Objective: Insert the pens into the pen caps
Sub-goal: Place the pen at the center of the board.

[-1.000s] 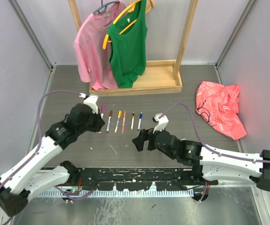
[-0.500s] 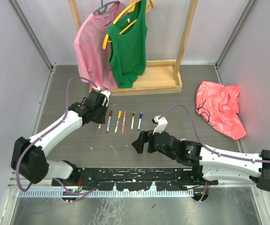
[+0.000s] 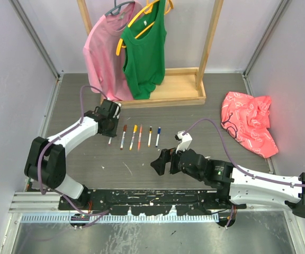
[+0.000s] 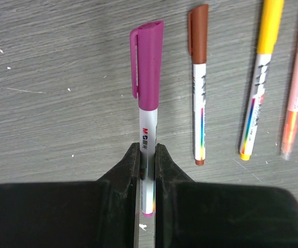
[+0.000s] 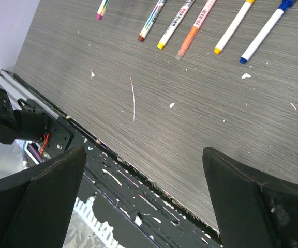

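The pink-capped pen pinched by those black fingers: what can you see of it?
The magenta-capped pen is a slim white plastic marker with a printed logo and a magenta end. Its clipped cap is fully on. The left gripper is shut on its lower barrel. It stretches level over the grey wood-grain table, beside the brown-capped pen, not touching it.

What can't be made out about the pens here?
- Left wrist view: yellow-capped white pen and orange pen run off the top edge.
- Right wrist view: all six pens' cap ends lie beyond the top edge.
- Top view: left gripper hides the cap of the magenta-capped white pen.
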### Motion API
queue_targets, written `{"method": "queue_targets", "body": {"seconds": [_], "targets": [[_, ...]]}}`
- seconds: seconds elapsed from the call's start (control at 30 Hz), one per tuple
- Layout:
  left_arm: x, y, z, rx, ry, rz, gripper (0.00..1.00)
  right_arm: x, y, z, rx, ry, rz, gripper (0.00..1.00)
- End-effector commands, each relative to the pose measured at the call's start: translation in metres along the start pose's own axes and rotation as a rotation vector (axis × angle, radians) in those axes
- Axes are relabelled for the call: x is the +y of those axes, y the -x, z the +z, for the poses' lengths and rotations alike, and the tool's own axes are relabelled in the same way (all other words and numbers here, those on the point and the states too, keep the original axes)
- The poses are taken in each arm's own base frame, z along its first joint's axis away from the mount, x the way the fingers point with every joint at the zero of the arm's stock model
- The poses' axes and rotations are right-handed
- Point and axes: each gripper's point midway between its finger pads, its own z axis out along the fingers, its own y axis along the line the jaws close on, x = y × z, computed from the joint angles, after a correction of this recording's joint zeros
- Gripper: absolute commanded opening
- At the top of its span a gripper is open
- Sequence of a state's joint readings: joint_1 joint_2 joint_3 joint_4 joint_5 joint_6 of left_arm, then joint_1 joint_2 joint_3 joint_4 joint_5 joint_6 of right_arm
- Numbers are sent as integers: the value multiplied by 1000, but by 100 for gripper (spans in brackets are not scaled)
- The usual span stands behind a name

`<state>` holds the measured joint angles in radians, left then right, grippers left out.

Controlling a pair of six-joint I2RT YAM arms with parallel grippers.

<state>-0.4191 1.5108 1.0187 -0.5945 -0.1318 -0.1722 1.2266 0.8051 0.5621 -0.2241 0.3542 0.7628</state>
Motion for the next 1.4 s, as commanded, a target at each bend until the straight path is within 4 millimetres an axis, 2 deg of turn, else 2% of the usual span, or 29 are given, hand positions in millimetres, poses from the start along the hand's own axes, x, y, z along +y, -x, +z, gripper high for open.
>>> {"method": "queue_targets", "body": {"seconds": [0.0,0.43,0.57,1.0,1.2,1.37], "targets": [[1,20,10,-49,10,-55,1,5,3,-3,-1,19,5,100],[-4,4,41,29,7,-90,5,2,-1,0,1,11,17,100],[-3,0,46,54,22,-100,11,1,-3,0,7,7,19,100],[-3,-8,50,82,18,-107,19,2,-6,2,21,9,19,100],[-1,-6,47,75,16,-114,24,3,-6,2,31,10,21,100],[0,3,35,46,4,-120,25,4,-4,1,27,9,22,100]]}}
